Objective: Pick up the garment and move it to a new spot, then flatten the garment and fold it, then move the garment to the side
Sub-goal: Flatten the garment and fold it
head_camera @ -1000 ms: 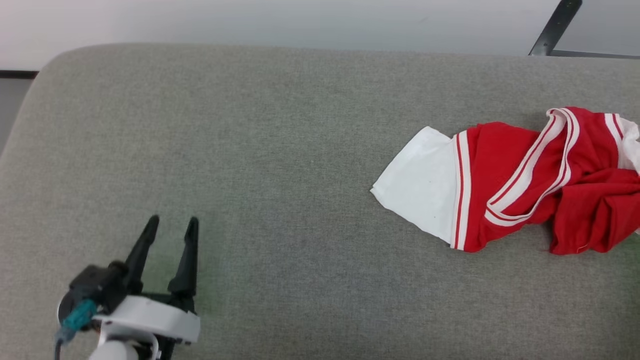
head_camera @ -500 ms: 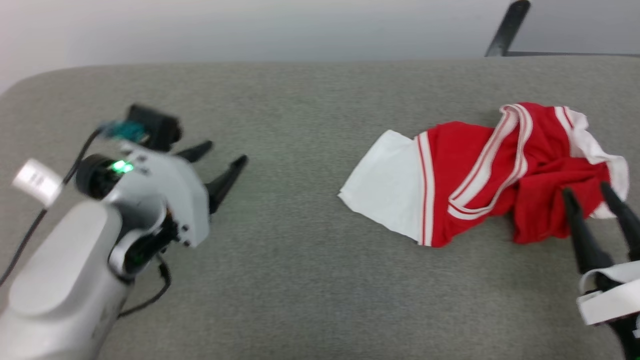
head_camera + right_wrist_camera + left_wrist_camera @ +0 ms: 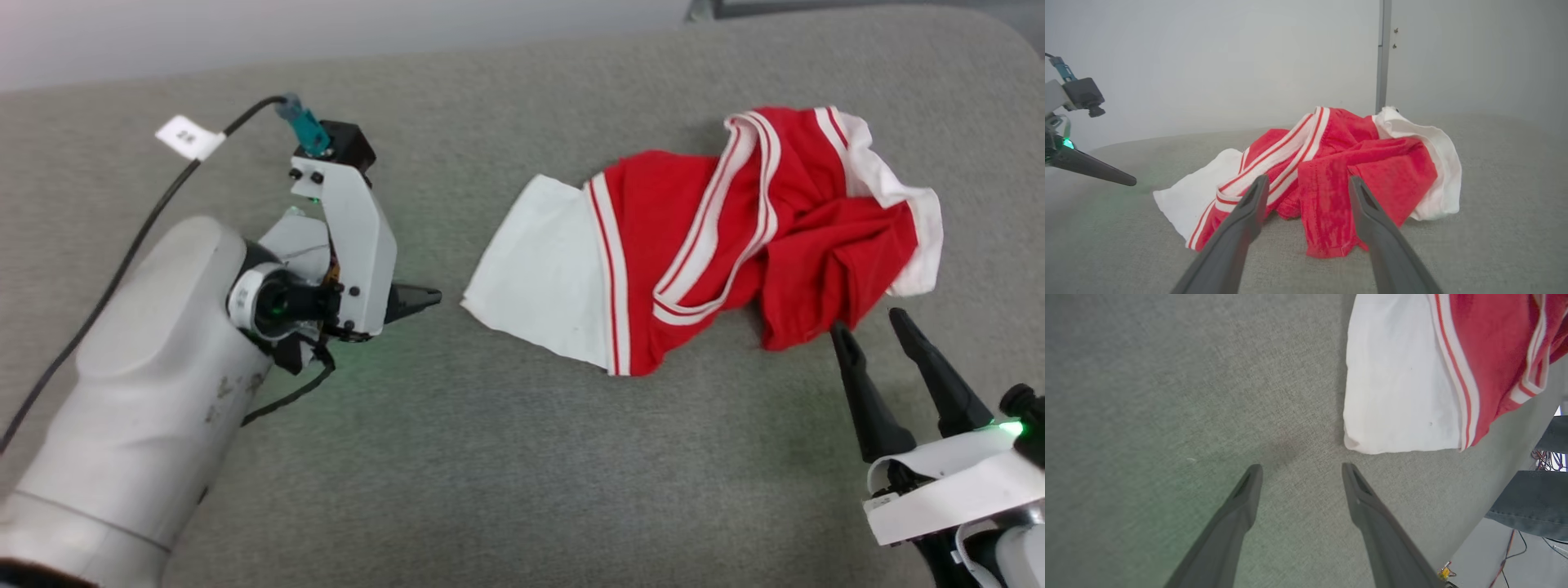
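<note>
garment (image 3: 702, 237): red shirt with white sleeves and red-and-white striped trim, crumpled in a heap on the counter, toward 2 o'clock in the head view
sleeve (image 3: 539, 269): white, lying flat at 8 o'clock of the heap; a second white sleeve edges the heap at 3 o'clock
counter (image 3: 490, 457): covered in grey fabric, bare around the shirt
left hand (image 3: 1301, 468): fingers apart and holding nothing; it sits at 9 o'clock of the garment, pointing toward 3 o'clock, with one tip just short of the flat sleeve's corner and not touching it
right hand (image 3: 869, 324): fingers apart and holding nothing; it sits at 5 o'clock of the garment, pointing toward 11 o'clock, tips just beside the lowest red fold; in the right wrist view that fold shows between the two fingers
cable (image 3: 122, 261): black, with a white tag, running along the left arm
</note>
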Tool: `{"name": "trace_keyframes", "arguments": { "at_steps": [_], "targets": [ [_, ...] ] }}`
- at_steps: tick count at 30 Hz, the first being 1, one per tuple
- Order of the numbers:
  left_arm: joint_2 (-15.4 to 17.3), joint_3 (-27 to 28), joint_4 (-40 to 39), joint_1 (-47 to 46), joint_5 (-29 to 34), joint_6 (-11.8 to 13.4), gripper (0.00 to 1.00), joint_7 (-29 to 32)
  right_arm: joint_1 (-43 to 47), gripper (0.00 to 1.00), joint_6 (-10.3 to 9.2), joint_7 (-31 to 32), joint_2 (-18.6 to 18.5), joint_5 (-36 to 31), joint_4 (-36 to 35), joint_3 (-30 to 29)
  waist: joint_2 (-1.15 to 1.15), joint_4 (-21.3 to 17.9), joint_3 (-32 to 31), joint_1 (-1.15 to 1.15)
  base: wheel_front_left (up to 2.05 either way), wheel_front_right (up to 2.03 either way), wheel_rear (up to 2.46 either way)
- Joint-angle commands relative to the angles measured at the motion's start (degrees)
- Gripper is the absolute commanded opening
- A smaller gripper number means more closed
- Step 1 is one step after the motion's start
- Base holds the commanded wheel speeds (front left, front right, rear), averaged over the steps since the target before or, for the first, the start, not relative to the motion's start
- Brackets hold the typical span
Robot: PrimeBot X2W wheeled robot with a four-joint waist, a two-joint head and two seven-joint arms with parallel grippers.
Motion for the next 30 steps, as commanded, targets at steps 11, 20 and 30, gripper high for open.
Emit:
{"name": "trace_keyframes", "arguments": {
  "at_steps": [11,20,30],
  "targets": [
    [-5.1,-1.9,8.3,-1.9,-1.6,0.0,1.0,3.1,-3.5,1.0,0.0,-2.5,1.6,-0.1,3.2,2.6,0.0,-5.3,5.2,0.0,0.0,0.0,0.0],
    [-6.4,-3.7,10.5,-0.7,-1.7,0.4,1.0,5.9,-4.4,1.0,0.0,-3.0,1.3,-0.1,4.0,3.9,0.0,-4.7,4.6,0.0,0.0,0.0,0.0],
    [-8.5,-5.9,12.5,1.3,-1.0,-0.3,0.0,4.1,-4.9,1.0,0.0,-2.9,0.3,0.1,3.7,4.1,0.0,-3.3,4.0,0.0,0.0,0.0,0.0]
  ]
}}
